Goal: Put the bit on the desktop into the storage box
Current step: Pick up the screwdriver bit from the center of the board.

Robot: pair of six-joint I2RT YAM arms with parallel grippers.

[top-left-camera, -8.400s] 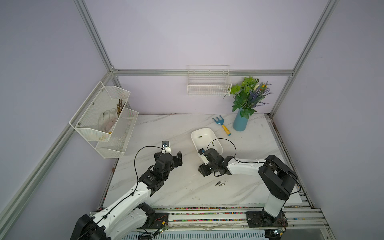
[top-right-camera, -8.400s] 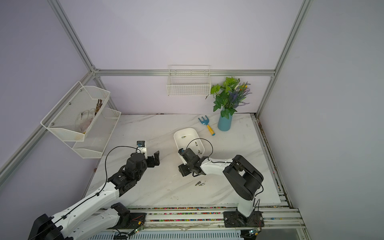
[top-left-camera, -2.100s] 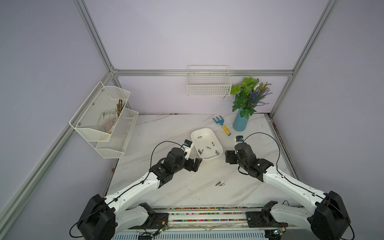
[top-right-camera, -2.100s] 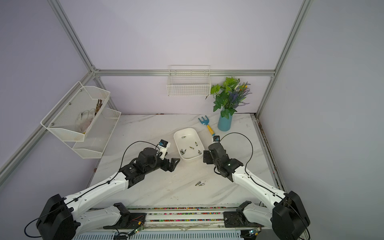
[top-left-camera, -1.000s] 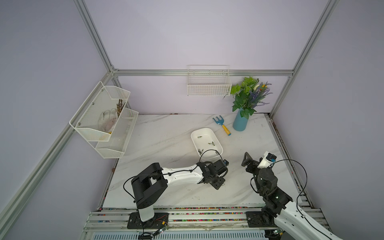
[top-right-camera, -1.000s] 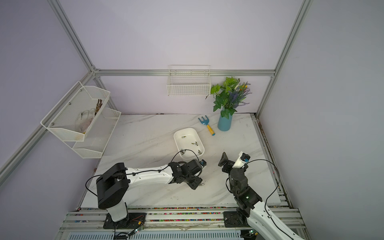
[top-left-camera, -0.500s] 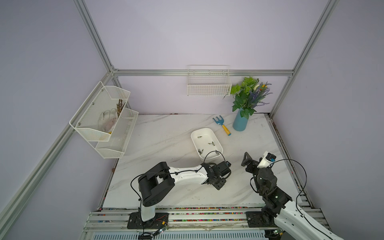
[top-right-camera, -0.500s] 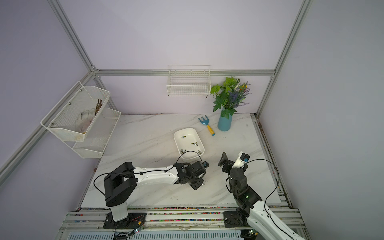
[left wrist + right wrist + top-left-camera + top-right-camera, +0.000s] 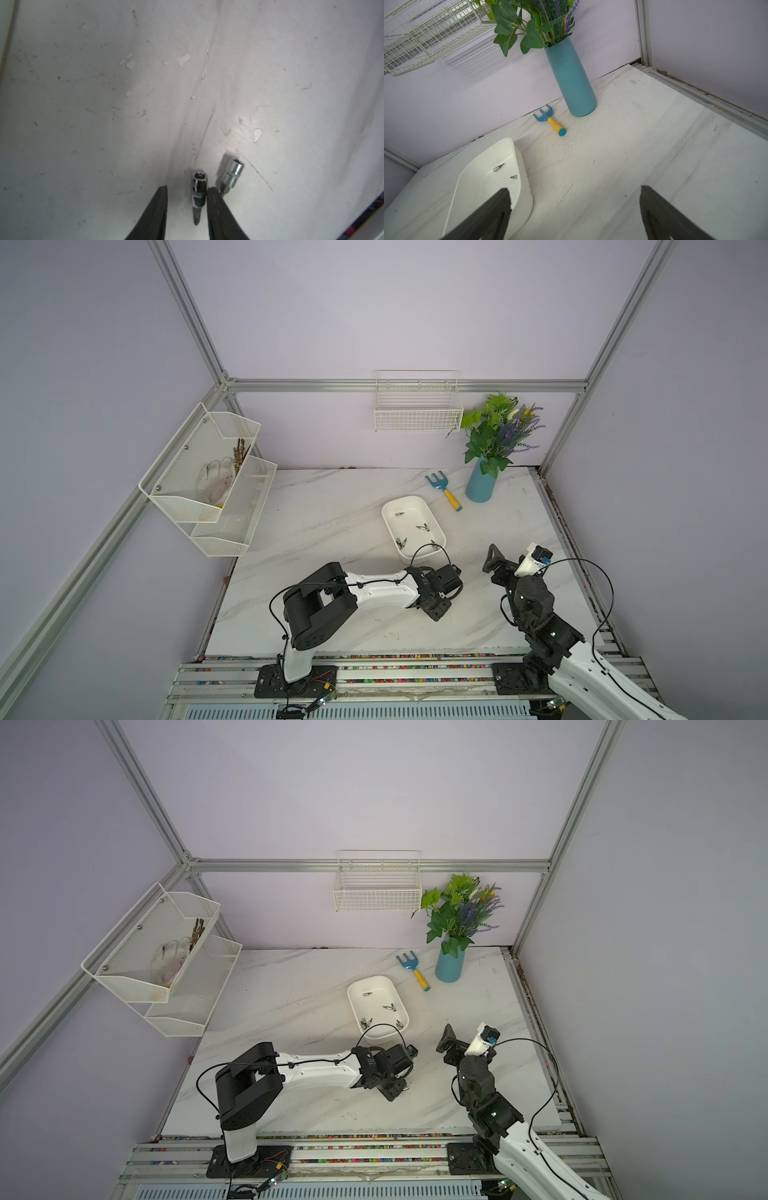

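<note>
1. In both top views the left gripper (image 9: 436, 608) (image 9: 392, 1090) sits low on the table (image 9: 332, 522) (image 9: 291, 1002), near the storage box (image 9: 415, 498) (image 9: 372, 978).
2. Left wrist view: the bit (image 9: 199, 187) lies on the table between the fingers (image 9: 158, 207), touching one with a gap to the other. The jaws are apart, not clamped. Its pale markings are too blurred to read. A second bit (image 9: 231, 176) lies just outside.
3. Right wrist view: the right gripper (image 9: 574, 190) is spread wide and empty, and the storage box (image 9: 525, 187) holds other bits (image 9: 498, 167).

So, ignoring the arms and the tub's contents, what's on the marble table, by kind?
Loose metal socket bits: 2
White plastic tub: 1
Blue toy rake with yellow handle: 1
Blue vase of flowers: 1
Total: 5
</note>
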